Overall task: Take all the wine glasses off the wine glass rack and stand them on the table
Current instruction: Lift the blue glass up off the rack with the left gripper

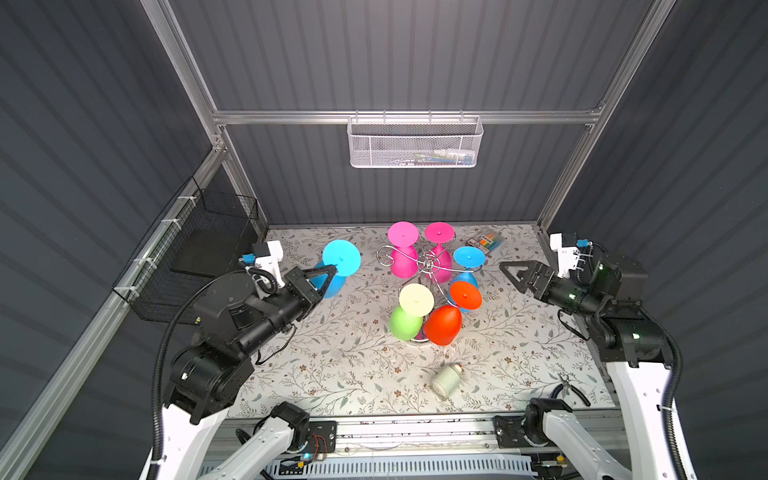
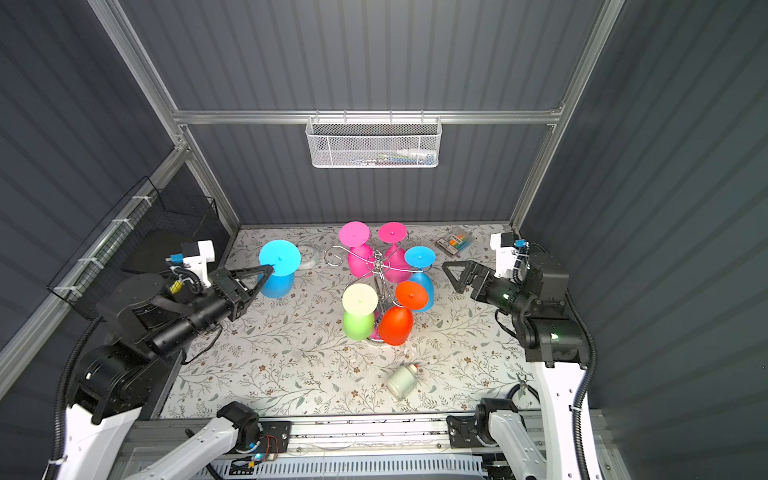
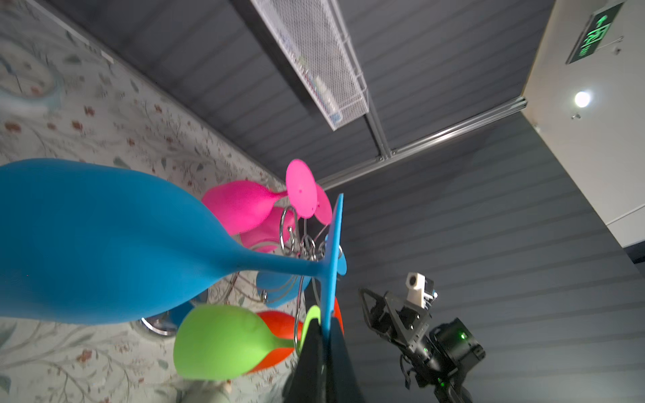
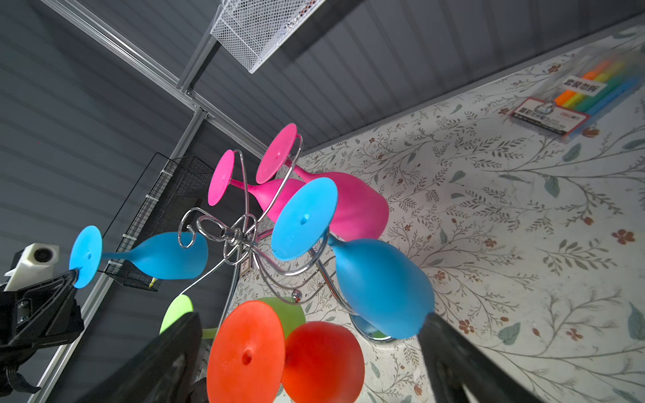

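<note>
The chrome wine glass rack [image 1: 428, 262] [image 2: 377, 264] stands mid-table with several coloured glasses hanging bowl-down from its curled arms: two pink, one blue, one orange-red, one green. A second blue wine glass [image 1: 341, 257] [image 2: 279, 257] [image 3: 104, 244] [image 4: 157, 256] hangs well left of the rack, apart from it, foot up. My left gripper [image 1: 332, 268] [image 2: 269, 270] [image 3: 326, 322] is shut on the rim of its foot disc. My right gripper [image 1: 503, 266] [image 2: 446, 266] [image 4: 310, 317] stands open to the right of the rack, holding nothing.
A white bottle [image 1: 446, 380] lies in front of the rack. A pack of markers [image 1: 486, 241] sits at the back right, pliers [image 1: 571, 388] at the front right. A black wire basket [image 1: 199, 249] hangs on the left wall, a white mesh basket [image 1: 415, 143] on the back wall.
</note>
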`<state>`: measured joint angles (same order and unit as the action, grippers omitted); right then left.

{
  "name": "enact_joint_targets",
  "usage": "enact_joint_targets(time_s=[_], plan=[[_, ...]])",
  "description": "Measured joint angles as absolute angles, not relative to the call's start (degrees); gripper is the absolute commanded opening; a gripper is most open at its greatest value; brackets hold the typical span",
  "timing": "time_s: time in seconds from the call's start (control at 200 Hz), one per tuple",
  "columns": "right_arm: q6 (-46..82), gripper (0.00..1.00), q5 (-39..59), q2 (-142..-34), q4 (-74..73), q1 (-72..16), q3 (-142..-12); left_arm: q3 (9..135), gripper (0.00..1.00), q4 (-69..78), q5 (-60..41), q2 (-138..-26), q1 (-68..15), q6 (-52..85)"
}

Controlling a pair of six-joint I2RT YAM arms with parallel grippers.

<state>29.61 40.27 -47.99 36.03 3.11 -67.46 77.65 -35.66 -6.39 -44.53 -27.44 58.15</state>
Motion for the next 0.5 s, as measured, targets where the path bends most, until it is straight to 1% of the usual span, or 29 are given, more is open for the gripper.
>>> enact_joint_targets(time_s=[0.12, 0.265, 0.39, 0.5], plan=[[29.93, 0.98, 39.88, -47.7, 36.07, 3.11, -69.52, 81.47, 0.0, -31.24, -2.17, -49.15, -27.44, 50.46], [30.0, 0.98, 39.81, -48.71, 35.94, 3.11, -73.69, 88.27, 0.0, -24.1, -2.0, -59.11, -27.44, 40.69], [30.04, 0.96, 40.88, -50.17, 35.62, 3.11, -77.56, 96.99, 0.0, -20.16, -7.75, -70.19, -27.44, 32.21], [30.44, 0.96, 43.29, -52.36, 34.87, 3.11, -81.8, 103.88, 0.0, -16.84, -18.48, -78.43, -27.44, 25.34]])
